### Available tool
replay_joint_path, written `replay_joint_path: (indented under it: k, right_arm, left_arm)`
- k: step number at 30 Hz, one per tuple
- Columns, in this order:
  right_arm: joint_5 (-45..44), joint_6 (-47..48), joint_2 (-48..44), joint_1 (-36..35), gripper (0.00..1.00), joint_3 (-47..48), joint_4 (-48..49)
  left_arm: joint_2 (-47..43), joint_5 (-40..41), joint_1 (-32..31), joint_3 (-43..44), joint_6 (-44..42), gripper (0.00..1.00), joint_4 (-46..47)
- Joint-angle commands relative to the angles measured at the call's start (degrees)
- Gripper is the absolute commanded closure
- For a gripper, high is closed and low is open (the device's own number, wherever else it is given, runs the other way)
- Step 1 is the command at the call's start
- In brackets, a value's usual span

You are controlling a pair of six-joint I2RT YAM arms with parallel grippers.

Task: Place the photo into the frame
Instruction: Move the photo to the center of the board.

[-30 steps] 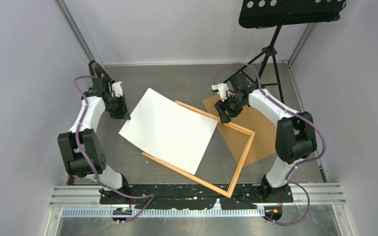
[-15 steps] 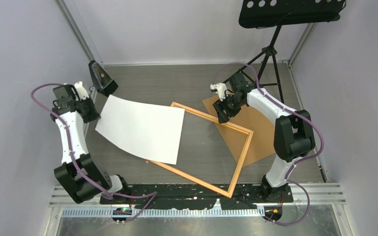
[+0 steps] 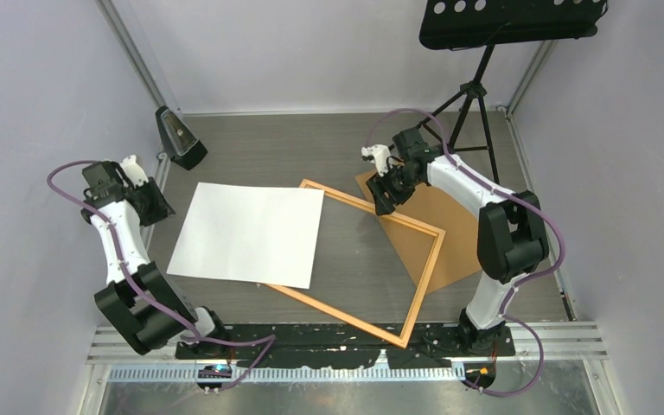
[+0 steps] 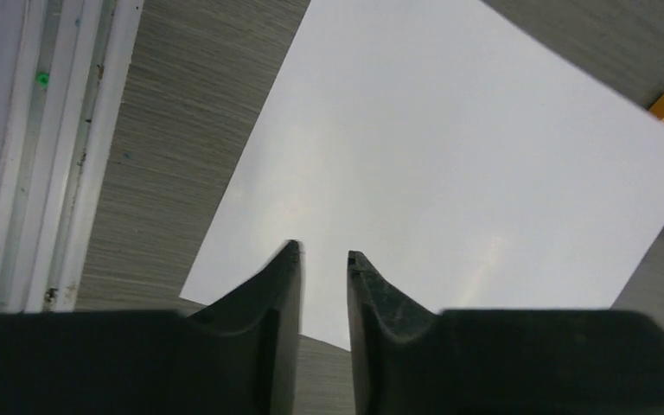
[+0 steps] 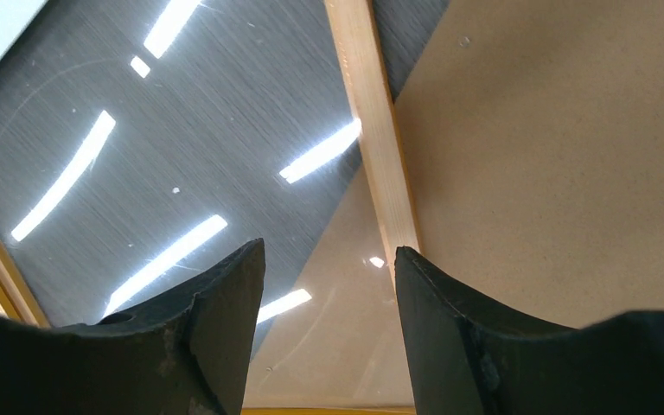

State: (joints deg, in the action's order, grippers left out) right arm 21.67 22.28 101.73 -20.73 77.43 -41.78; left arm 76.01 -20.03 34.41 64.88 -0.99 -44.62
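The white-and-black jointed left arm (image 3: 121,246) and the matching right arm (image 3: 465,181) have smooth white link shells between bulky black joint housings. A thin purple cable (image 3: 398,112) loops along each, and the jaws are matte black wedges with narrow tips.

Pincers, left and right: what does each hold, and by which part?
Nothing. The left pincer is slightly open at the edge of the photo; the right pincer gapes above the frame.
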Motion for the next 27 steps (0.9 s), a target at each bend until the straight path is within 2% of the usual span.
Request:
replay_joint_path:
  k: [1,2,4,9,13,20,27]
  right_arm:
    - [2.0,-1.1,0.7,-3.5,0.37,3.7,2.2]
    - [2.2,-1.8,1.5,-4.7,0.37,4.2,2.5]
    - [3.5,-3.8,2.5,-6.1,0.37,5.3,4.2]
    - [9.4,-12.2,5.1,-8.3,0.33,6.2,9.7]
    - [11.1,-19.4,6.0,-10.4,0.28,4.6,15.2]
    - [11.6,-27.6,9.0,-13.9,0.27,3.0,21.5]
    - [15.0,-32.5,15.6,-14.3,0.27,4.8,24.0]
  left_arm:
    - [2.8,-3.4,-0.2,-0.6,-2.4,0.64,-1.0]
    - [3.3,-3.2,-0.8,-1.0,-2.7,0.54,-1.5]
    - [4.0,-3.1,-2.0,-2.0,-3.1,0.45,-2.3]
    - [5.3,-2.1,-7.2,-5.0,-3.6,0.31,-3.2]
    - [7.3,-1.9,-11.0,-5.6,-4.2,0.28,-3.7]
    - [10.0,-0.4,-17.0,-6.3,-7.3,0.25,-4.2]
    - [15.5,-1.9,-17.6,-5.3,-8.2,0.25,-5.4]
